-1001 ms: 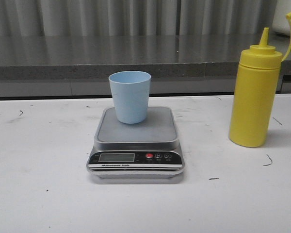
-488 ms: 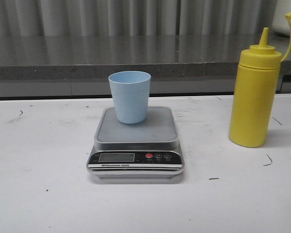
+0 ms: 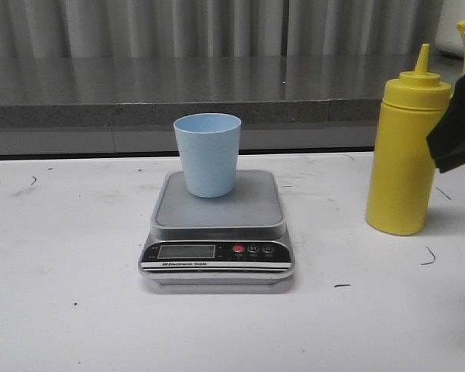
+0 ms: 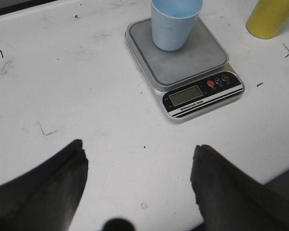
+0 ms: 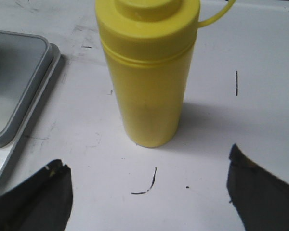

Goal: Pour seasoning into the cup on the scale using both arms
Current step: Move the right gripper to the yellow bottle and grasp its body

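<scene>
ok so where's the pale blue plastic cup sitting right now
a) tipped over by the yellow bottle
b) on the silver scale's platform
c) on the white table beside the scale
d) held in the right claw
b: the pale blue plastic cup stands upright on the flat silver-grey digital scale, toward the back of its platform, with no claw touching it.

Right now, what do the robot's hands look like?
Each end effector is black. The left end effector has two broad, dark fingers tapering to blunt tips. The right end effector looks alike, with a pale scuff on one finger. No cables or markings show.
</scene>
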Robot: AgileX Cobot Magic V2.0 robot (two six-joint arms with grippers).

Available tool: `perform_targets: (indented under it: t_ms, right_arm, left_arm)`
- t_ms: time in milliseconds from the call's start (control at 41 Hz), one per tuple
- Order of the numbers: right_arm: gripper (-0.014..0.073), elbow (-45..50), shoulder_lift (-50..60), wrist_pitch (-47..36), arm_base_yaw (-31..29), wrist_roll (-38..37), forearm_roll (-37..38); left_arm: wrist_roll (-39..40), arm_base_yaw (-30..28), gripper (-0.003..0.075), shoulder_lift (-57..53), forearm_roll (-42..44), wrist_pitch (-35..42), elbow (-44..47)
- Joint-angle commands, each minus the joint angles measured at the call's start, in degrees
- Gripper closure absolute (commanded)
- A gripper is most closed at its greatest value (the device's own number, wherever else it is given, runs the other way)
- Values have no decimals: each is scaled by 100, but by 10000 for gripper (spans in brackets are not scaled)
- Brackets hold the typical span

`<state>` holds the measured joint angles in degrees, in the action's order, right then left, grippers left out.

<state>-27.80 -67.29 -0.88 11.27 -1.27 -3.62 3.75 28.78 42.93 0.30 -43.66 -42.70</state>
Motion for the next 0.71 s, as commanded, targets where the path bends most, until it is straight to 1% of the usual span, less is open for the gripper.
perform_targets:
  t_ms: [0, 98, 220, 366, 586, 684]
  right_arm:
    - [-70, 260, -172, -1711, 7, 3, -35]
    - [-70, 459, -600, -2587, 7, 3, -35]
    - [-70, 477, -1205, -3384, 14, -8, -35]
    - [-70, 477, -2016, -4538, 18, -8, -35]
    - [-70, 429, -2812, -5709, 18, -124, -35]
    - [-70, 285, -3078, -5971, 18, -243, -35]
  left_arm:
    - [-1, 45, 262, -19, 1, 374, -147]
    - [-1, 45, 262, -19, 1, 374, -147]
    - [-1, 45, 262, -19, 1, 374, -147]
    - [-1, 45, 262, -19, 1, 374, -147]
    - [-1, 45, 262, -19, 1, 374, -147]
    - [-1, 45, 262, -19, 1, 374, -147]
